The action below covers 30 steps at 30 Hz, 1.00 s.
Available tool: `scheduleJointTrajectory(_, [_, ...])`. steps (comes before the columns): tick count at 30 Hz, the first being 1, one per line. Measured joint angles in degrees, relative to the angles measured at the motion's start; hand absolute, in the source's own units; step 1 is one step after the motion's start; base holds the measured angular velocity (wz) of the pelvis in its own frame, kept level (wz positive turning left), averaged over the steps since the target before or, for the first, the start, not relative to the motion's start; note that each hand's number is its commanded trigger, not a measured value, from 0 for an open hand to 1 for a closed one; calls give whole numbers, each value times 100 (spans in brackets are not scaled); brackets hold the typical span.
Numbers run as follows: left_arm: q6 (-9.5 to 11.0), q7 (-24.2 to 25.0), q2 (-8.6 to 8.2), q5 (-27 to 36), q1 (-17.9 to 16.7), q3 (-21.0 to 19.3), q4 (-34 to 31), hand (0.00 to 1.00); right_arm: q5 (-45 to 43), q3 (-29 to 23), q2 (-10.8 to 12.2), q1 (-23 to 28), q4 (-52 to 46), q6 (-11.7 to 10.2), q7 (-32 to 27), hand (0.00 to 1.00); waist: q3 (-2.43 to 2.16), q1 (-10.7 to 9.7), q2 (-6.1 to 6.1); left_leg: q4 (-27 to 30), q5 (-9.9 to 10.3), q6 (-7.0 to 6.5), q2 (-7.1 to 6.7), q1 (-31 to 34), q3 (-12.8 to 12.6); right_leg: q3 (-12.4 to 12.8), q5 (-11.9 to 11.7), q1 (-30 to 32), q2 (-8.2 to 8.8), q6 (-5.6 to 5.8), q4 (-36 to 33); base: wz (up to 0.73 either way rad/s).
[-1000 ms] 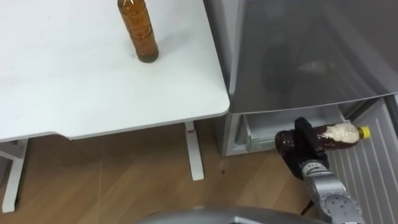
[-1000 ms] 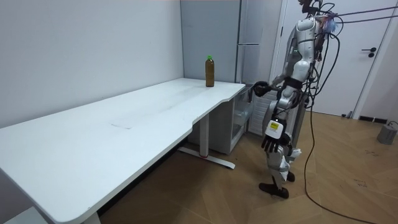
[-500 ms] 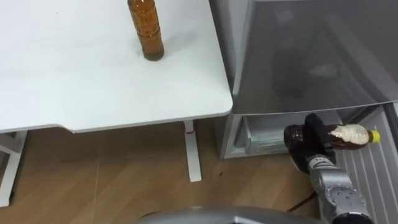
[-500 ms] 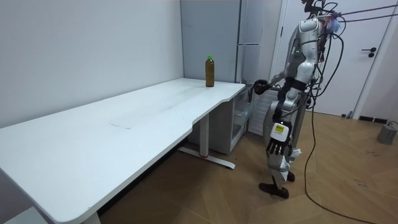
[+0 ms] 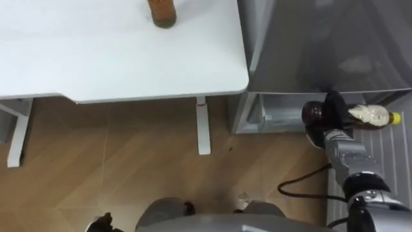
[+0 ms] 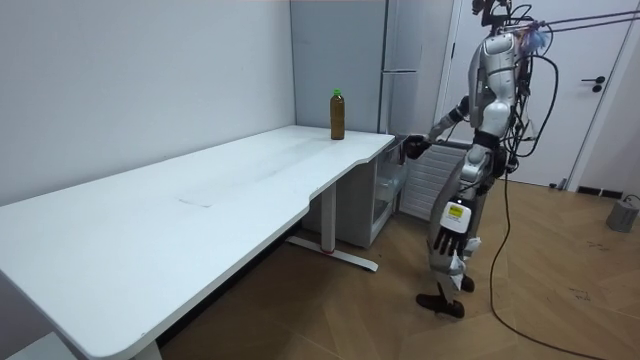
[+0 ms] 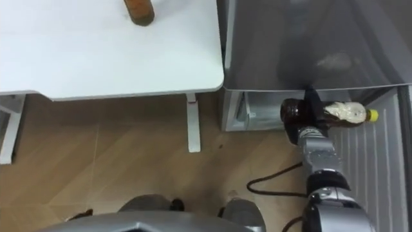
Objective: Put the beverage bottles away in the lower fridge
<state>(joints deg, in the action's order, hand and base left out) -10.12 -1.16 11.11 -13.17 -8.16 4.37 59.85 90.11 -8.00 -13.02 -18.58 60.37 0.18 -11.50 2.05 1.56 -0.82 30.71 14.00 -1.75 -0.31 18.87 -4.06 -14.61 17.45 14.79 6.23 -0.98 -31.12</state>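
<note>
A brown drink bottle [image 5: 360, 117] with a yellow cap lies sideways in my right hand [image 5: 334, 115], whose dark fingers are curled round its middle. Hand and bottle hang just before the open lower fridge compartment [image 5: 280, 113], below the grey upper door [image 5: 322, 45]. In the room view the right hand [image 6: 411, 147] reaches out to the fridge [image 6: 395, 110]. A second brown bottle [image 5: 162, 9] stands upright on the white table [image 5: 96, 58] near its far edge. My left hand [image 6: 450, 222] hangs by my thigh with loose fingers.
The lower fridge's door [image 5: 389, 167] stands swung open at my right, its ribbed inside facing me. The table's white leg [image 5: 203, 125] stands on the wooden floor [image 5: 116, 161] just left of the fridge. I stand between the table's corner and the open door.
I have leaned forward and my right arm has stretched out, carrying the bottle closer to the lower fridge opening. The eye views have shifted, so the table bottle now sits at the top edge.
</note>
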Motion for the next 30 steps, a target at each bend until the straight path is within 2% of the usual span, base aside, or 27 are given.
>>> scheduleJointTrajectory(2, [15,14,6,-3,180,47,5,0,-73,-2,-131,-176,243,68,105,100,15,140,-17,420,95,-13,-19,532,19,33,209,591,110,-32,-576,11])
scheduleJointTrajectory(5, [14,12,86,11,223,142,-20,0,-72,2,-210,-202,255,121,128,100,11,258,-24,864,186,-18,-53,1054,66,56,465,1200,287,-34,-1240,10])
scheduleJointTrajectory(8, [13,11,191,14,328,266,-24,0,-68,10,-227,-282,269,119,140,100,5,371,-20,1176,186,11,-97,1594,79,62,506,1713,385,-105,-1627,7])
scheduleJointTrajectory(15, [37,0,174,76,499,320,-29,0,-37,8,-377,-852,588,122,179,100,25,501,-59,1706,157,25,-122,2457,88,62,600,2575,522,-223,-2276,8])
scheduleJointTrajectory(17, [36,-2,176,140,609,365,-50,0,-38,10,-489,-1124,588,125,179,100,25,525,-59,1833,143,32,-116,2727,91,58,609,2844,538,-246,-2410,5])
scheduleJointTrajectory(20, [98,-71,181,177,648,365,-46,0,-84,12,-646,-1457,587,124,174,100,26,606,-65,1960,154,20,-48,2996,41,62,602,3112,536,-281,-2518,-4])
scheduleJointTrajectory(25, [177,-101,277,694,584,507,-43,0,-320,149,-931,-1830,588,116,172,100,39,667,-86,2120,168,-11,-70,3356,24,46,616,3453,592,-331,-2697,4])
scheduleJointTrajectory(30, [241,-106,308,922,549,501,-53,0,-450,176,-941,-2054,405,116,16,100,41,692,-94,2131,162,-27,-55,3581,-1,74,616,3711,629,-344,-2758,2])
